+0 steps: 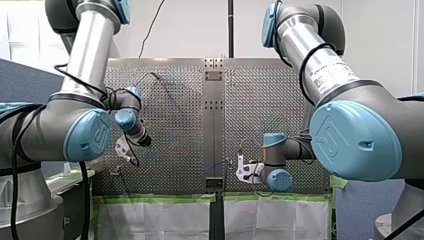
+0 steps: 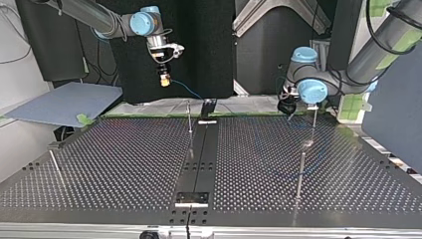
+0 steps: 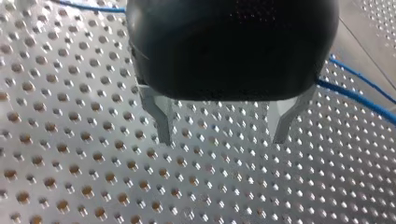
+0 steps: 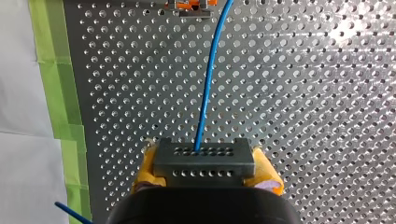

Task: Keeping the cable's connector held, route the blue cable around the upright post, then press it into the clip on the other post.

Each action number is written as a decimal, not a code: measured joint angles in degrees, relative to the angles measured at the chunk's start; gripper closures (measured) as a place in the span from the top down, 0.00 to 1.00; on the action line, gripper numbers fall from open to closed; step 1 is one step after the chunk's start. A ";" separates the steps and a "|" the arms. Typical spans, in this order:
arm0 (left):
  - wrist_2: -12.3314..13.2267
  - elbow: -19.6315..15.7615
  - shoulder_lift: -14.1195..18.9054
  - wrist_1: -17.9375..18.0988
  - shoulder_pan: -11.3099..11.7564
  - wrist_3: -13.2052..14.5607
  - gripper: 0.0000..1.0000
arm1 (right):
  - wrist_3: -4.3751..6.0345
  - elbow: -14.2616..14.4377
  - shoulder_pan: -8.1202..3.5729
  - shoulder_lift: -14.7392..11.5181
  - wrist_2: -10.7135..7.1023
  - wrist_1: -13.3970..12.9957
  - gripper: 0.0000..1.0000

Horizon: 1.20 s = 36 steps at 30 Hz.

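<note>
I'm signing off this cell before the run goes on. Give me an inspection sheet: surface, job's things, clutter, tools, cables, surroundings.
Surface: perforated table, dark strip down its middle.
Job's things: blue cable leaves the connector; thin upright posts stand on the table; which one bears the clip cannot be told.
Clutter: nothing seen.
Tools: my right tool shut on the connector, yellow pads; my left tool open, holding nothing.
Cables: the blue cable passes beside my left tool, over the table; a black lead hangs by my left arm.
Surroundings: green tape and white sheet at the table's edge; blue-grey board at the top view's left.
</note>
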 joint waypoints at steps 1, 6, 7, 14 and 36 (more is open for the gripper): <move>0.20 0.00 0.44 -0.22 -0.03 0.03 0.99 | 0.00 0.00 0.00 0.00 0.00 0.00 0.00; 1.31 -0.73 2.87 -0.72 -0.39 0.35 0.99 | -0.04 -0.01 -0.01 0.00 0.00 0.00 0.00; 1.48 -1.04 3.32 -0.72 -0.42 0.39 0.99 | -0.03 -0.01 -0.01 -0.01 0.00 0.00 0.00; 1.98 -3.97 7.02 -0.40 -0.51 1.01 0.99 | -0.01 -0.01 -0.01 0.00 0.00 0.00 0.00; 1.05 -13.44 12.95 5.45 -1.15 -1.21 0.99 | -0.03 0.00 0.40 0.01 -0.06 -0.33 0.00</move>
